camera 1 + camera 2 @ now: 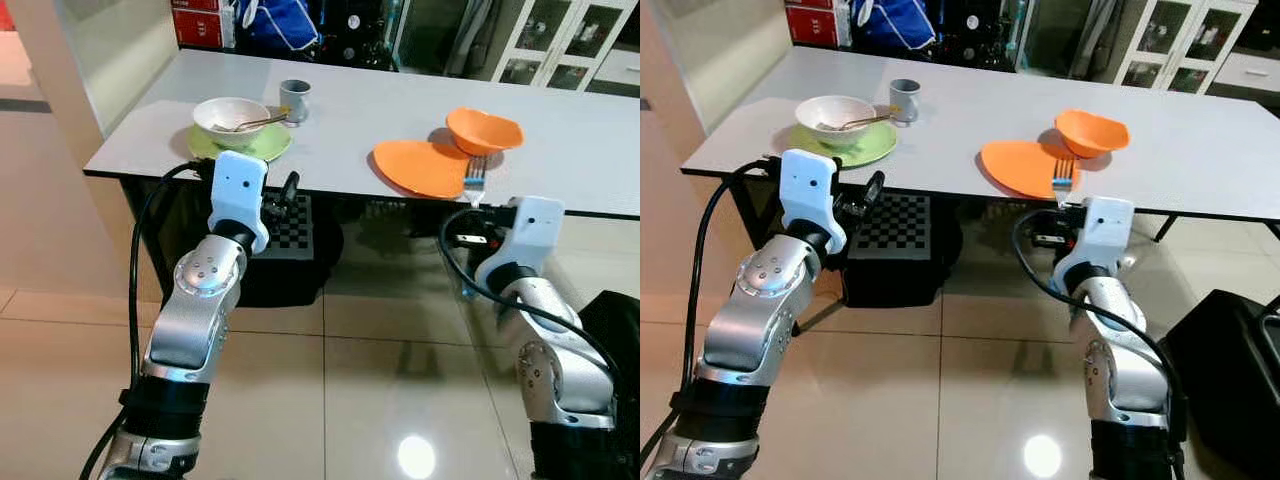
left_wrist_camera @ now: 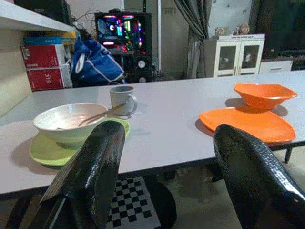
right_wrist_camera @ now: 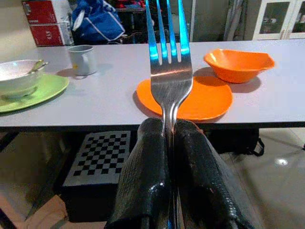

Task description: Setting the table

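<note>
- Right claw (image 3: 167,143) pressed tight on the handle of a silver metal fork (image 3: 167,62), tines pointing up and away toward the far side, long axis running near to far.
- Held just off the near edge of the grey rectangular desk (image 1: 330,135), directly before the flat orange plate (image 1: 425,168).
- Behind that plate, on its far right, an orange shallow bowl (image 1: 484,130), touching or overlapping the plate's rim.
- Left claw (image 2: 167,176) spread wide and empty, raised before the near left edge, facing the round light-green plate (image 1: 262,147) carrying a white bowl (image 1: 228,118) with a spoon in it; small grey mug (image 1: 294,99) just beyond.
- Likely next: carry the fork forward and set it beside the orange plate; right arm clearly nearer.
</note>
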### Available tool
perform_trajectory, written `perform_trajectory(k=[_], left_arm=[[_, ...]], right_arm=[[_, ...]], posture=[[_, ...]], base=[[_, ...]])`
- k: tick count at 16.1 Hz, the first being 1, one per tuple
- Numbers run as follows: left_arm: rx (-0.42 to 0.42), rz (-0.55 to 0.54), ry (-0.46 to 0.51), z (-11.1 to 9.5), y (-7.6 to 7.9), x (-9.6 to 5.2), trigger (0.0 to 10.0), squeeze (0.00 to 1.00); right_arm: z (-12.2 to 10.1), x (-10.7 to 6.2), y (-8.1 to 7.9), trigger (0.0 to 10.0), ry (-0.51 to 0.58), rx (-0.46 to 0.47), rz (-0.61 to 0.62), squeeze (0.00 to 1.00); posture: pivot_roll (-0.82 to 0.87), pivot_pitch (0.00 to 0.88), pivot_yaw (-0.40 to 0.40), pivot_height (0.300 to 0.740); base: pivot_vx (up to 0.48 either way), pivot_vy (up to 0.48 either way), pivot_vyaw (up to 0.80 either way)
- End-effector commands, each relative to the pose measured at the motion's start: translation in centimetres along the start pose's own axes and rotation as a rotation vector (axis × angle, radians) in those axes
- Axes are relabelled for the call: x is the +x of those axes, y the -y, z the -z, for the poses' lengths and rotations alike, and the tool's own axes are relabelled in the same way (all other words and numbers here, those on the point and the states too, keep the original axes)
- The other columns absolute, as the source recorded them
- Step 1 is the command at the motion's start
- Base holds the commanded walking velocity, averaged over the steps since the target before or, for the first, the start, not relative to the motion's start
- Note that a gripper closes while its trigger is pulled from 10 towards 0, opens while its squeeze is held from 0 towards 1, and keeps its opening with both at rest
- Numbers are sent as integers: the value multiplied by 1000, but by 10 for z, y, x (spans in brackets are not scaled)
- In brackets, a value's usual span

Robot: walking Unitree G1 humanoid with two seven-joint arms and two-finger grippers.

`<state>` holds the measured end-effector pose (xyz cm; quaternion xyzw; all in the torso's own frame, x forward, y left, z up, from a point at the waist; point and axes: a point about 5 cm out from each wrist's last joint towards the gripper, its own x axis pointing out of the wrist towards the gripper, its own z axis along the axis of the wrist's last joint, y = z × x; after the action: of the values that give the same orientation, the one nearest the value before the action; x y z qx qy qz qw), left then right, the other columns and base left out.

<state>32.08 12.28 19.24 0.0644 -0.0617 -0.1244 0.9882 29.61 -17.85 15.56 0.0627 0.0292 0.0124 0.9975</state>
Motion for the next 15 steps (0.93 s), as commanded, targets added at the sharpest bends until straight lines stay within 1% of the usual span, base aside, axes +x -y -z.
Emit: perform_trajectory(k=[1, 8, 10, 15], left_arm=[[5, 11, 29, -8, 0, 0, 10000, 0], [11, 36, 18, -6, 2, -1, 10000, 0], [12, 44, 17, -7, 3, -1, 10000, 0], [20, 73, 16, -7, 7, 0, 10000, 0]], right_arm=[[-7, -1, 0, 10000, 18, -2, -13, 0], [-3, -3, 0, 10000, -11, -27, -35, 0], [-3, -4, 2, 10000, -20, -16, -33, 0], [-2, -6, 6, 10000, -36, -17, -26, 0]], posture=[[-32, 0, -100, 740], [-31, 0, -100, 740], [-31, 0, -100, 740], [-32, 0, -94, 740]], base=[[390, 0, 0], [424, 0, 0], [431, 0, 0], [437, 0, -750]])
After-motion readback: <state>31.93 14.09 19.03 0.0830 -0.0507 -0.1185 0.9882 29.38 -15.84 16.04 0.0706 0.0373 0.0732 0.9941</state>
